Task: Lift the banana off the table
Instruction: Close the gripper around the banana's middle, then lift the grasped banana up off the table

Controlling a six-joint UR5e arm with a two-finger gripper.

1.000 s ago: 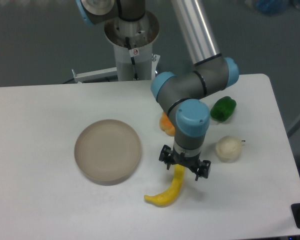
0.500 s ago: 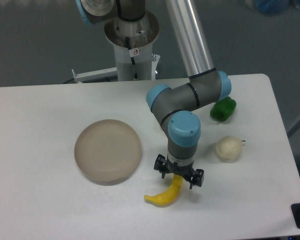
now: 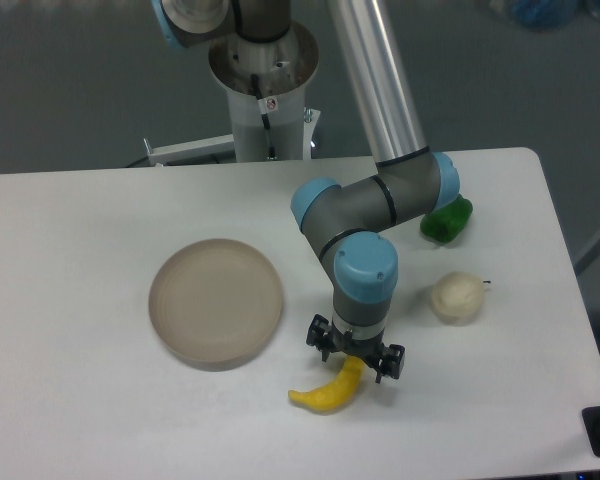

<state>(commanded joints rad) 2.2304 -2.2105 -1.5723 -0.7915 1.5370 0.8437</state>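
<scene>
The banana (image 3: pixel 325 394) is slim, curved and bright yellow. It lies on the white table (image 3: pixel 100 400) near the front edge, right of the round plate. My gripper (image 3: pixel 354 364) hangs straight down over the banana's upper right end. Its two fingers stand open on either side of that end, low to the table. The gripper body hides the tip of the banana. Nothing is held.
A round beige-grey plate (image 3: pixel 215 301) lies left of the gripper. A pale cream round fruit (image 3: pixel 455 297) sits to the right. A green pepper (image 3: pixel 447 220) lies behind the arm's elbow. The orange fruit is hidden behind the arm.
The arm has moved left and toward the front, and the gripper has come lower over the banana's end. The banana has not moved. The arm now hides the orange fruit.
</scene>
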